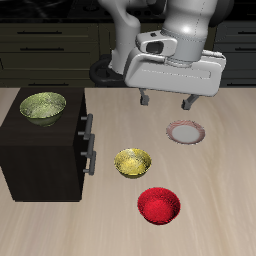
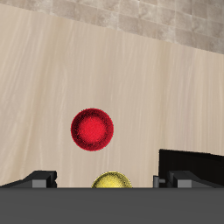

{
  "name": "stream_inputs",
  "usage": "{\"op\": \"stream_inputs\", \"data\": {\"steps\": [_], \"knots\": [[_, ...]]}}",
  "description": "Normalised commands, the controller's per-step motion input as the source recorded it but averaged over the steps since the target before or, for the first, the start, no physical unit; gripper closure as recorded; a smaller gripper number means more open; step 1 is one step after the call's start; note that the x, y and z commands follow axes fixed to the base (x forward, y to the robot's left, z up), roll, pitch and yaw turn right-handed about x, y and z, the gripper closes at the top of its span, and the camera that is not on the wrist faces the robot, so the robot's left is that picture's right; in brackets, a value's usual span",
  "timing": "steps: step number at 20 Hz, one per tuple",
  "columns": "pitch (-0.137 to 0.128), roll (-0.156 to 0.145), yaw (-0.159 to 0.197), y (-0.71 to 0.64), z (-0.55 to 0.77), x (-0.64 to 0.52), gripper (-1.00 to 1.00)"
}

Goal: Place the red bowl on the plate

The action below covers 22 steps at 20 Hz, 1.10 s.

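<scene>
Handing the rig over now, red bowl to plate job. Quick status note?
Gripper: open, empty, up in the air above the table, farther back than the bowls.
Red bowl: on the table near the front edge, untouched, upright.
Plate: bare, on the table farther back than the red bowl, just below the gripper in the exterior view.
Yellow bowl sits on the table between them, beside the cabinet; another bowl is on top of the cabinet.
Done: nothing yet.
Left: descend on the red bowl, grasp, lift, set it on the plate.
</scene>
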Motion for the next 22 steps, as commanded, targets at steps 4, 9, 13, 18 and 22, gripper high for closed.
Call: {"op": "stream_inputs", "data": {"steps": [4,9,13,18,22], "knots": [[-0.017,-0.023,0.017,-0.15,0.06,0.09,-1.00],[-0.022,-0.017,0.009,-0.14,0.06,0.11,-1.00],[-0.019,-0.001,-0.015,-0.06,-0.01,0.03,-1.00],[0.003,0.018,-0.001,0.14,-0.11,0.05,-1.00],[0.013,0.068,-0.041,0.24,-0.08,0.01,-1.00]]}}
